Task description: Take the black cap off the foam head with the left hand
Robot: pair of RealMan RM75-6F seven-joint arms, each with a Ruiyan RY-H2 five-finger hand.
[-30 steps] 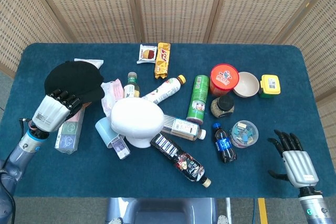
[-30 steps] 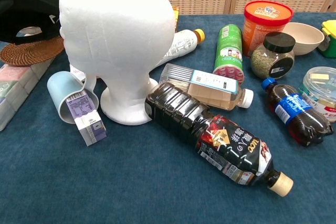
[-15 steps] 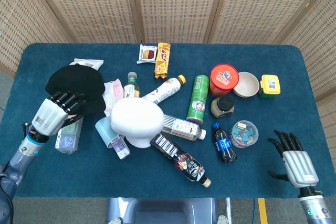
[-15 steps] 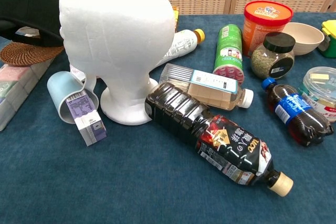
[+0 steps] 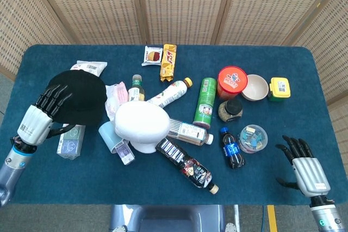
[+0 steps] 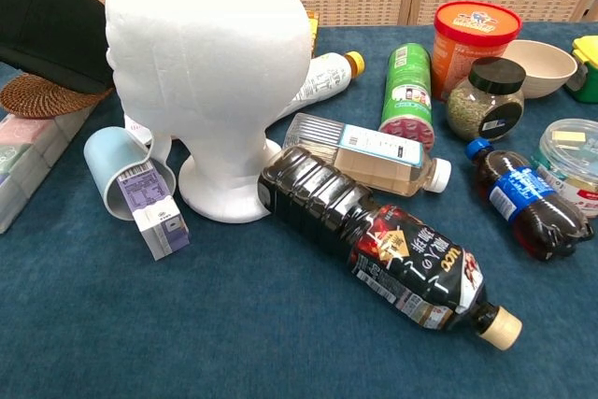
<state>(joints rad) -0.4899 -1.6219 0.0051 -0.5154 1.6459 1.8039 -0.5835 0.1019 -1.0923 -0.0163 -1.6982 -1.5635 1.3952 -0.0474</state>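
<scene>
The white foam head (image 5: 142, 124) stands bare in the middle of the table, and it fills the chest view's upper left (image 6: 210, 72). The black cap (image 5: 80, 97) lies off it to the left, resting on a woven coaster (image 6: 42, 95) and on packets; its dome shows in the chest view (image 6: 47, 21). My left hand (image 5: 41, 115) is at the cap's left edge with its fingers (image 5: 54, 96) spread and straight, holding nothing. My right hand (image 5: 303, 168) hovers open near the table's front right corner, away from everything.
Around the foam head lie a light blue cup (image 5: 109, 136), a dark tea bottle (image 5: 185, 165), a clear bottle (image 5: 187, 132) and a green can (image 5: 205, 101). A tissue pack (image 5: 70, 139) lies right beside my left hand. Jars, a bowl (image 5: 254, 87) and a cola bottle (image 5: 232, 148) crowd the right.
My left hand has let go of the cap and drawn back to the left with fingers straightened. The cap has settled lower onto the coaster. The right hand has stayed put.
</scene>
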